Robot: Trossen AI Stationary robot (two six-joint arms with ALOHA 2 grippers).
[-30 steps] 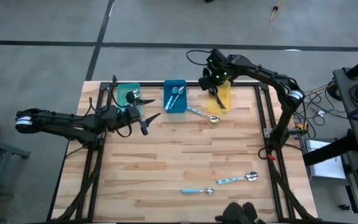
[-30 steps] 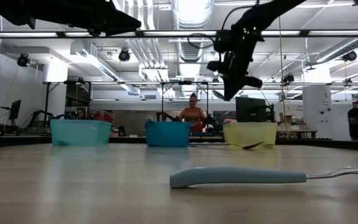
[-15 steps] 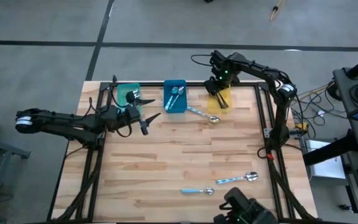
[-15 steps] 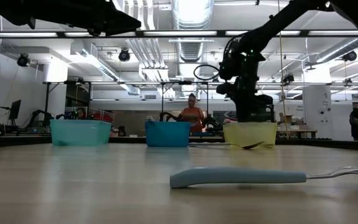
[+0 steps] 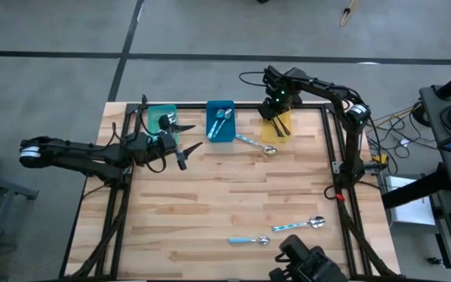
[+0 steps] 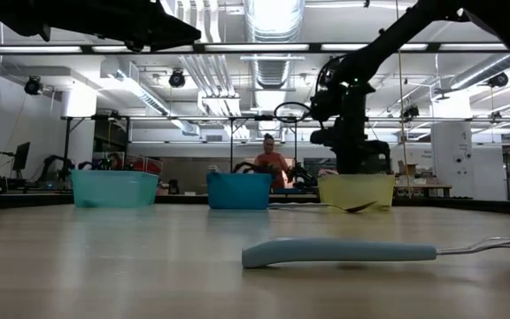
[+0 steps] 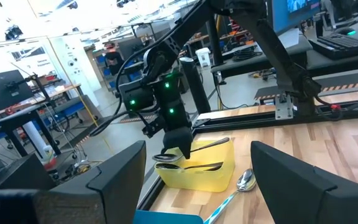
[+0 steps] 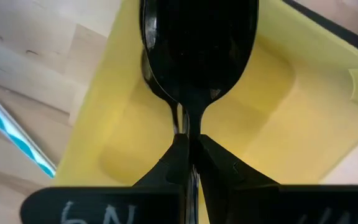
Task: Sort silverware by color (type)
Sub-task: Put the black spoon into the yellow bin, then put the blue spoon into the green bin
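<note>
Scene: a wooden table (image 5: 233, 204) seen from above, with three small bins in a row along its far edge: teal bin (image 5: 160, 118), blue bin (image 5: 220, 120), yellow bin (image 5: 277, 124).
Right gripper (image 5: 276, 112): lowered over the yellow bin, its fingers pressed together on the thin neck of a dark spoon (image 8: 194, 56).
Held spoon: its bowl points out to one side of the fingers and its handle to the other; its long axis runs roughly level, crosswise to the gripper. In the right wrist view another dark spoon seems to lie just beneath it inside the bin.
Key relation: the dark spoon hangs directly over the bin's inside, within its walls, so letting go looks like the step in hand. Whether its bowl already touches the spoons below cannot be told.
Left gripper (image 5: 180, 146): waits near the teal bin with its fingers spread wide, holding nothing.
Blue bin: holds spoons with shiny bowls and light-blue handles.
Stray spoon (image 5: 255, 144): silver bowl, blue handle, lying on the table between the blue and yellow bins, slanted, bowl toward the near side. The right gripper is nearer to it.
Near-edge spoons: two more blue-handled spoons (image 5: 297, 225) (image 5: 248, 240) lie crosswise near the table's front edge, well apart from both grippers.
Progress: judged partway done; three blue-handled spoons are not yet binned.
</note>
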